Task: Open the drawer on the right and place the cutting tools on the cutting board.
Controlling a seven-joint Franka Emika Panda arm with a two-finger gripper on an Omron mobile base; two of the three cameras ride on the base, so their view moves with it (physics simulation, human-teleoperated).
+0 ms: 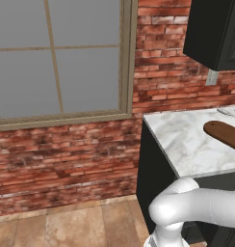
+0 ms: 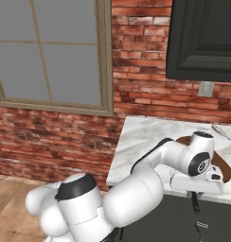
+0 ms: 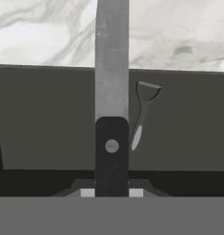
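Note:
My gripper [image 3: 111,193] is shut on a knife [image 3: 111,92] with a dark handle and a long silver-grey blade that points away from the hand. From the right base, the gripper [image 2: 194,193] hangs just in front of the counter edge, and the knife [image 2: 198,215] is held level over the open drawer. Under the blade lies the dark inside of the drawer [image 3: 49,124], with a grey peeler [image 3: 141,114] in it. The reddish-brown cutting board [image 1: 225,132] lies on the marble counter; the hand partly hides the board [image 2: 224,166].
A slim silver tool [image 1: 228,112] lies on the marble counter [image 1: 187,140] beyond the board, near the brick wall, and shows again [image 2: 221,131] from the right. A dark wall cabinet [image 2: 202,38] hangs above. A window [image 1: 57,58] and tiled floor are to the left.

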